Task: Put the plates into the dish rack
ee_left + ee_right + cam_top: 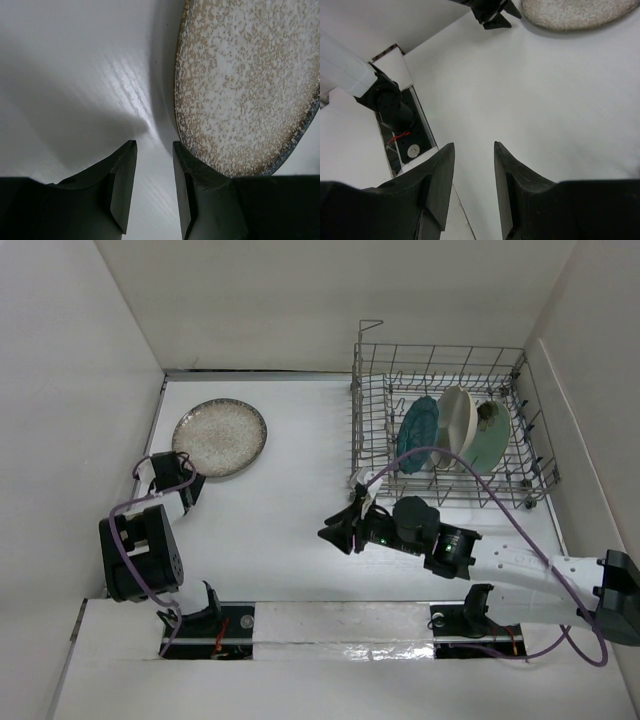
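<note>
**Near to far.** Nearest the arm bases, the right end effector (474,146) hangs above the table (290,440), short of the rack and pointing toward the left side. Its jaws stand apart with nothing between them, which fits an arm carrying no load and with no plate in reach.

Farther out on the left, the left end effector (154,144) sits low over the table, jaws parted and likewise holding nothing. One finger (195,170) is just beside the near rim of the speckled beige plate (219,437); whether it touches the rim cannot be told. That plate lies flat on the table, well apart from the rack. A flat plate offers only its rim to a two-finger grasp, which probably explains the low, edge-on approach.

Farthest, at the right rear, the dish rack (362,420) holds three plates on edge among its tines, side by side: the dark teal plate (416,435), the cream plate (457,423) and the mint green plate (492,438). Three of the four plates therefore appear loaded, and the step in hand is judged to be picking up the last.
</note>
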You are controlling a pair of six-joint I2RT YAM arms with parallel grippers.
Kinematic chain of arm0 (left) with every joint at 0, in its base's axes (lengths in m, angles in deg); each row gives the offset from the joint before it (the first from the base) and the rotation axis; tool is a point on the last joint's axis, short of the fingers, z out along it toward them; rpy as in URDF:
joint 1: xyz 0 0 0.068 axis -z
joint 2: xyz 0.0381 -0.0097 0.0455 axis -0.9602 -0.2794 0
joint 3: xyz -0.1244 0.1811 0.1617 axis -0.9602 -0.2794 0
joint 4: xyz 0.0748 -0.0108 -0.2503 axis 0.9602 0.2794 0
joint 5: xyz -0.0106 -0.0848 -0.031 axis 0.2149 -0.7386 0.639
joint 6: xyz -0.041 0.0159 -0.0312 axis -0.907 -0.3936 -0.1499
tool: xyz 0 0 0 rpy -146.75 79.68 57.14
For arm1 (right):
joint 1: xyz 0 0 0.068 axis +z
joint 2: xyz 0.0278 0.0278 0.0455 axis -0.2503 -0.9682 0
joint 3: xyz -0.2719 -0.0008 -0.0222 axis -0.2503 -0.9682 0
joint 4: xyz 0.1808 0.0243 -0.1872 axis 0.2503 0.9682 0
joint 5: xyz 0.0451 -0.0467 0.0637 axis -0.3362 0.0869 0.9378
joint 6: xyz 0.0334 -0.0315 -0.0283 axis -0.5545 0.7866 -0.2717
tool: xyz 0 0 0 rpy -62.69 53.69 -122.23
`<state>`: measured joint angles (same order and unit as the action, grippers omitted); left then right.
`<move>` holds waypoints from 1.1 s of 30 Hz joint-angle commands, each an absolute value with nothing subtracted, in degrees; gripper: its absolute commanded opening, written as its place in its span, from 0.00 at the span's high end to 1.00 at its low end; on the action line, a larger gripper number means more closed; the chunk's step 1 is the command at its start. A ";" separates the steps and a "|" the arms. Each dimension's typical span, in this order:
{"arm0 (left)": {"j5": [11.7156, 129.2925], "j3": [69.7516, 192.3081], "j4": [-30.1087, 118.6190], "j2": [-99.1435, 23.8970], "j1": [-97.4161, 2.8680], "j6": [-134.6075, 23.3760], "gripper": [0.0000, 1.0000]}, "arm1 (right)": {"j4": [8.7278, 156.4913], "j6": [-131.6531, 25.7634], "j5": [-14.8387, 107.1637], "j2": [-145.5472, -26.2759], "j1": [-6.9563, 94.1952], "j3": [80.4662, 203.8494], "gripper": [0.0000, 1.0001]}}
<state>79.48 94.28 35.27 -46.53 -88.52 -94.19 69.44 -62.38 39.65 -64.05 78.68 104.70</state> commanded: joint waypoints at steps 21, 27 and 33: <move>77.62 95.33 23.95 -50.99 -86.34 -94.31 0.77 | 64.17 -60.55 38.88 -67.67 80.41 106.16 0.57; 76.57 94.19 23.34 -50.81 -86.34 -94.92 1.00 | 64.44 -60.28 36.68 -66.80 80.41 105.73 0.57; 74.99 89.19 22.10 -46.42 -84.15 -94.66 1.00 | 64.26 -59.67 33.52 -66.97 80.41 104.93 0.57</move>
